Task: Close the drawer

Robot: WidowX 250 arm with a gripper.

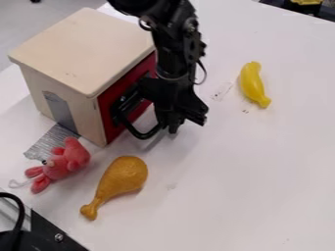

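Drawer (108,112) is facing my nearby gripper (171,122), presumably for pushing, though I'm failing to tell my jaws' gap or hold.

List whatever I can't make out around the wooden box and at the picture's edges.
- Camera view: part of the red front of the wooden box, hidden behind the gripper and arm.
- Camera view: whether the gripper touches the black handle; dark parts overlap.
- Camera view: the full shape of the yellow object, cut off by the top edge.
- Camera view: the rest of the black equipment, cut off at the lower left corner.
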